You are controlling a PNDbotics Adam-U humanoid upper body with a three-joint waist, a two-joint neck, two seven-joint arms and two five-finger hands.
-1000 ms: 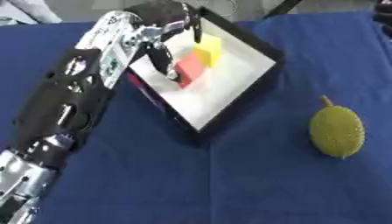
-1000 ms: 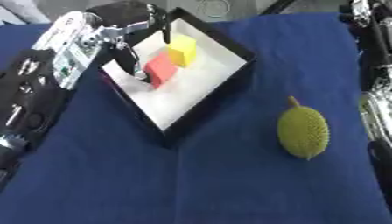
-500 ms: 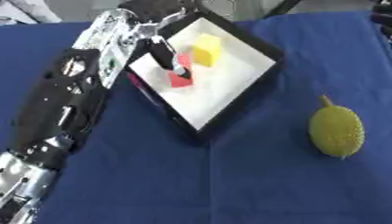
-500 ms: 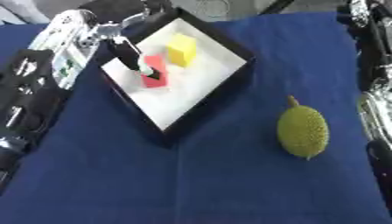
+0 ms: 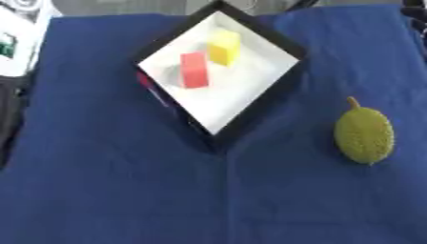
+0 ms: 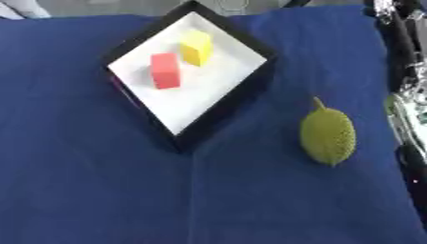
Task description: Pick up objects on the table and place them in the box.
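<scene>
A black box with a white floor [image 5: 218, 107] lies cornerwise at the back middle of the blue cloth. Inside it a red block [image 5: 194, 70] stands beside a yellow block [image 5: 223, 47]. A green spiky fruit with a short stem [image 5: 364, 136] lies on the cloth to the right of the box, apart from it. Of my hands, only part of the right one shows, at the far right corner. Black and silver parts of my right arm [image 6: 403, 81] run along the right edge, and a dark strip of my left arm [image 5: 8, 114] sits at the left edge.
The blue cloth [image 5: 125, 190] covers the table from the box to the near edge. A white object [image 5: 16, 43] lies off the cloth at the far left corner.
My left arm, which reached over the box with its hand at the red block, has pulled away to the left and mostly out of view. The red block now rests in the box.
</scene>
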